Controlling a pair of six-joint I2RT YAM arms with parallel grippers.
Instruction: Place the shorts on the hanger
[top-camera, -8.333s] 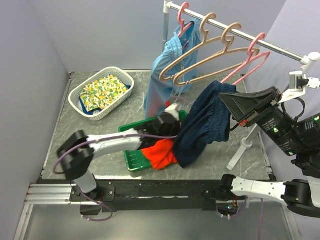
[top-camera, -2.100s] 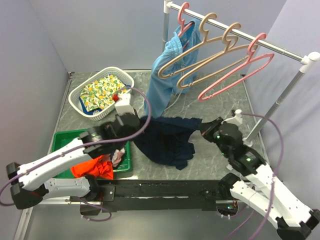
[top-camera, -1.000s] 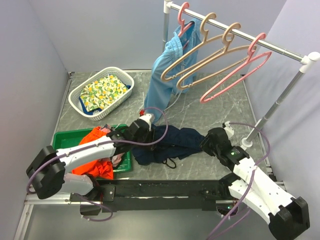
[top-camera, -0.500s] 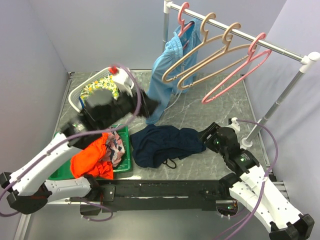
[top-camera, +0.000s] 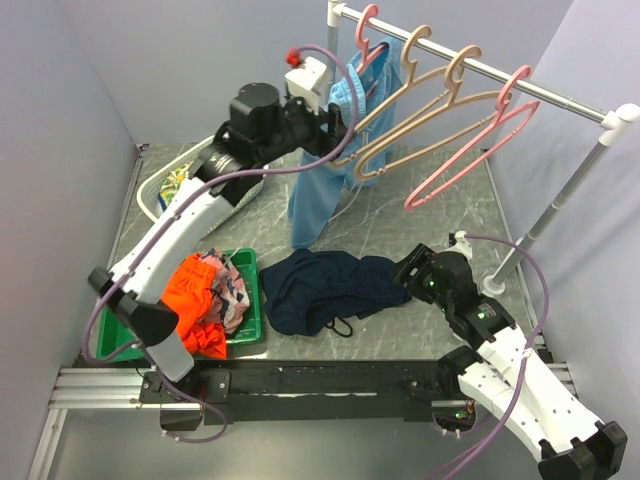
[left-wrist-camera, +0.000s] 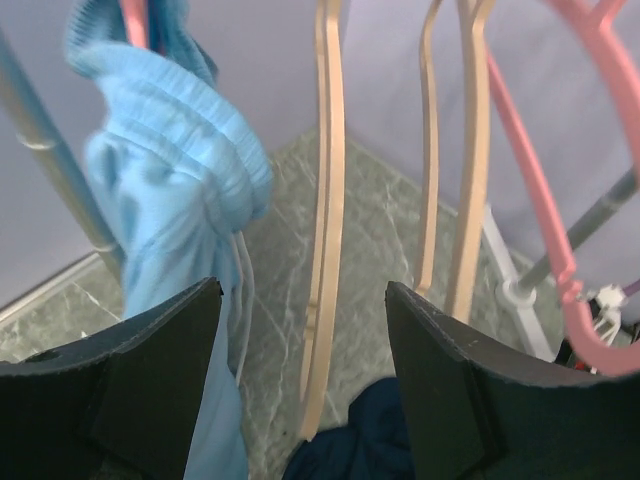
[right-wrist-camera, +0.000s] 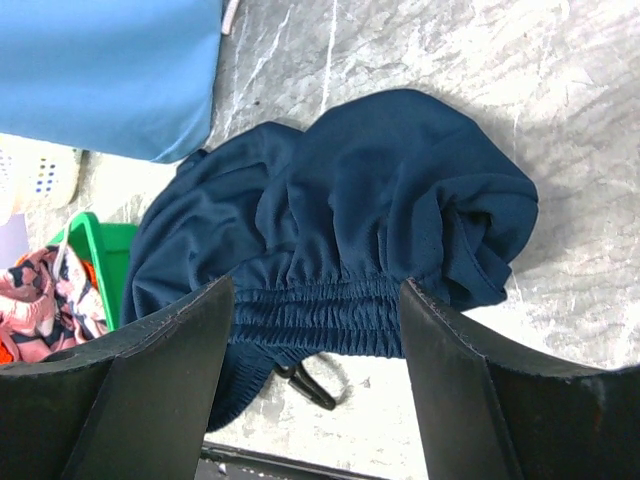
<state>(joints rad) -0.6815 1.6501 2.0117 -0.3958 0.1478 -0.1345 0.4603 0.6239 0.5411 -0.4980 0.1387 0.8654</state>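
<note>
Grey marbled table (top-camera: 430, 210): navy shorts (top-camera: 330, 290) found crumpled flat beside green tray (top-camera: 252, 290). Left gripper (left-wrist-camera: 302, 300) high by rail (top-camera: 560, 95), spread wide, empty, facing tan hanger (left-wrist-camera: 328, 180). Right gripper (right-wrist-camera: 315, 300) spread wide, empty, over shorts' waistband.

The shorts (top-camera: 335, 290) are dark navy, with a black drawstring (right-wrist-camera: 305, 385). Sky-blue shorts (top-camera: 318, 195) hang at 12 o'clock. Two hangers (left-wrist-camera: 328, 200) are tan, and the pink hangers (left-wrist-camera: 524, 165) flank them. At 8 o'clock a green tray (top-camera: 256, 305) holds an orange garment (top-camera: 185, 300) and a pink cloth (top-camera: 230, 295) with a dark print. The basket (top-camera: 155, 200) at 10 o'clock is white. The surface (top-camera: 420, 215) is grey, marbled with pale veins. The walls (top-camera: 150, 60) are lavender. The left arm (top-camera: 185, 225) and right arm (top-camera: 500, 350) are white with black joints, and the left tool (left-wrist-camera: 300, 290) and right tool (right-wrist-camera: 315, 290) are black.
</note>
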